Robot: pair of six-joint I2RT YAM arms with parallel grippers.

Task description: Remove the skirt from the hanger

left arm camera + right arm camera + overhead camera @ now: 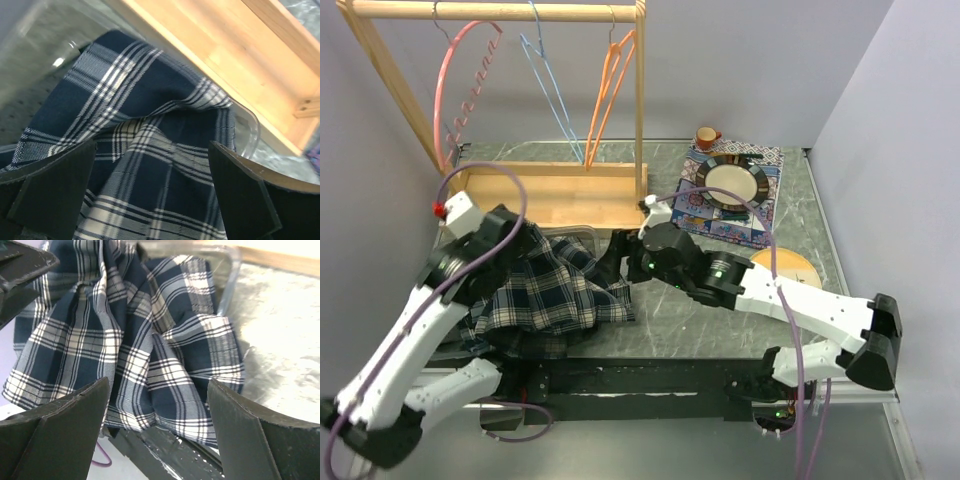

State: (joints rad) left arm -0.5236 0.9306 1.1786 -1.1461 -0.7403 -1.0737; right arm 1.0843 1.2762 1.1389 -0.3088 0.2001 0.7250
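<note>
The navy and white plaid skirt [555,295] lies crumpled in a clear plastic bin [582,233] at the front left of the table. No hanger shows in it. My left gripper [525,240] is open just above the skirt's far part; in the left wrist view its fingers straddle the skirt [150,150] next to the bin's rim [247,135]. My right gripper [615,258] is open at the skirt's right edge, empty, with the skirt [150,340] lying beyond its fingers. Pink [448,70], blue [545,75] and orange [610,80] hangers hang bare on the rack.
The wooden rack's base [550,195] stands right behind the bin. A patterned placemat with a plate [738,183] and a small cup [706,136] lie at the back right. A round wooden disc [790,268] sits under the right arm.
</note>
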